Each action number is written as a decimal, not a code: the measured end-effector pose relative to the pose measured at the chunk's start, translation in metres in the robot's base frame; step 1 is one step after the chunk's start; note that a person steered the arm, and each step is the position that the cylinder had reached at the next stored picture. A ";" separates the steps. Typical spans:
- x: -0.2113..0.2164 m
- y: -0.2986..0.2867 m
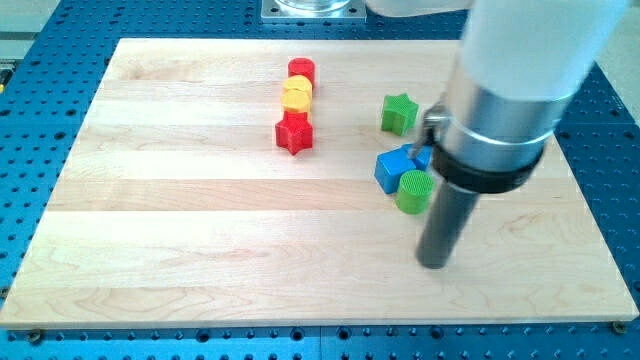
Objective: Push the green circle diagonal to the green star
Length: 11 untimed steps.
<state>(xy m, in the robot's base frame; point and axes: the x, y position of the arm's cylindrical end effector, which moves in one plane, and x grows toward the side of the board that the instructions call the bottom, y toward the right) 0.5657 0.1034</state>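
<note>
Green circle (413, 191) at the board's right-centre, touching the lower right corner of a blue cube (394, 168) and lying below and slightly to the view's right of the green star (399, 113). A second, smaller blue block (423, 157) partly hidden behind the arm, just above the circle; shape not clear. Star and circle apart, with the blue cube's upper edge reaching into the gap between them.

Tip (433, 264) down near the board, below and slightly right of the circle, not touching it or any other block. No jaws to open or close here: just a straight dark rod, holding nothing, its shaft passing close by the circle's right edge.

Likely trouble: a push from below would drive the circle up into the blue cube and the smaller blue block, jamming all three or shoving the cluster into the star and shifting the very reference the circle must sit diagonal to. An off-centre contact on the round block would probably send it spinning sideways rather than straight. Rod's shaft could also clip the hidden blue block unseen.

Well apart at the view's upper left: red cylinder (301, 70), yellow block (296, 95) and red star (294, 133) in a tight column on the wooden board (200, 220), unlikely to be disturbed.
</note>
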 end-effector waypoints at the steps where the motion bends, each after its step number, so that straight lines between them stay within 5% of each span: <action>1: -0.006 -0.003; 2: -0.040 -0.002; 6: -0.063 -0.047; 9: -0.076 0.037; 11: -0.034 0.058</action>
